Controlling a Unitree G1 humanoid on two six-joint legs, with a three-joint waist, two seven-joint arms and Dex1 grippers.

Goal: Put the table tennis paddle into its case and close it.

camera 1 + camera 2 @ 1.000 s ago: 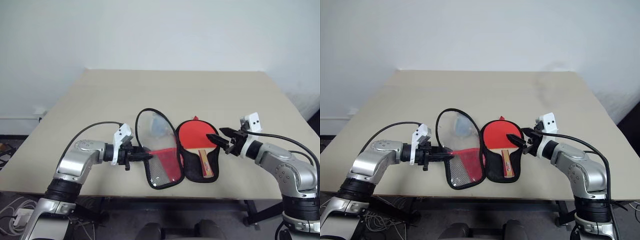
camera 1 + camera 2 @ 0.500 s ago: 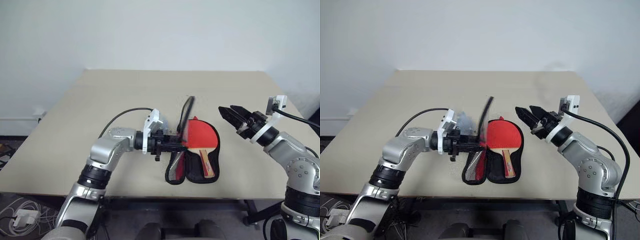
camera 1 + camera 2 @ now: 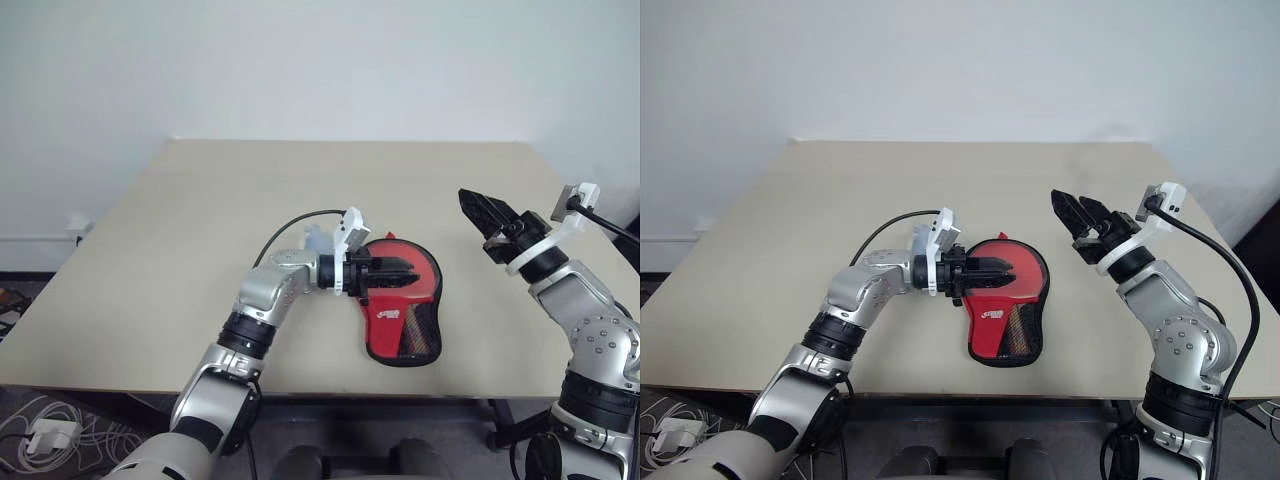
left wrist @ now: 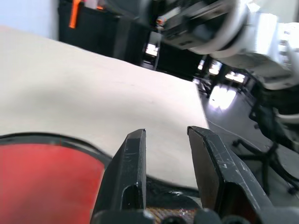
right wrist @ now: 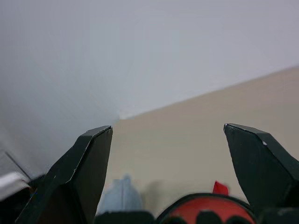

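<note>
Red fabric sits right under your left gripper (image 3: 408, 272): its black fingers (image 4: 133, 168) are drawn narrow, and the black-trimmed rim of the case (image 3: 405, 320) runs between them low down, but you are above it, not pinching that rim. The case lies folded shut-side-up on the table (image 3: 200, 250), round end under the gripper and narrow end toward the near edge, with its white logo (image 3: 388, 314) and mesh patch (image 3: 420, 325) facing up.

Just behind your left wrist, a small pale blue-grey object (image 3: 315, 238) rests on the table, close to the case's far left side. The arm's black cable (image 3: 290, 225) loops above it.

Your left forearm reaches across from the left with the gripper roughly level and pointing right.

Your right gripper (image 3: 1068, 200) is spread wide with nothing between its fingers. It is held up off the table, well to the right of the case, with its tips aimed up and toward the far left.

You have bare tabletop all round: wide on the left and far side, less between the case and the near edge.
</note>
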